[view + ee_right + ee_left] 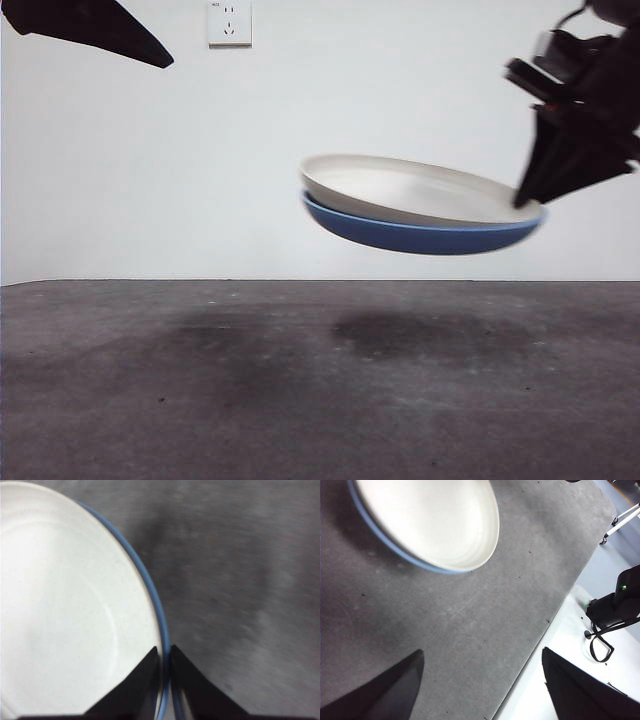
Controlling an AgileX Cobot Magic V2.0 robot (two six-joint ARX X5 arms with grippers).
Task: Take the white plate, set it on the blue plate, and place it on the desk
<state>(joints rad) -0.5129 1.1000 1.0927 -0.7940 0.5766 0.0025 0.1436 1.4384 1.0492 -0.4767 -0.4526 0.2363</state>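
Stacked plates held in the air above the desk (pixel 320 400).
The right pincer (pixel 164 652) is clenched on the rims of the white plate (pixel 410 190) and blue plate (pixel 420 236); lower them level and slowly. The left pincer (pixel 482 680) hangs released.

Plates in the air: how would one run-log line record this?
right gripper: shut on rims of white plate and blue plate | stack: airborne, tilted, above desk | left gripper: open, empty

Counted: one white plate (pixel 410 190), one blue plate (pixel 420 236), one desk (pixel 300 400), two grippers (pixel 530 195) (pixel 480 680), one wall socket (pixel 229 23).
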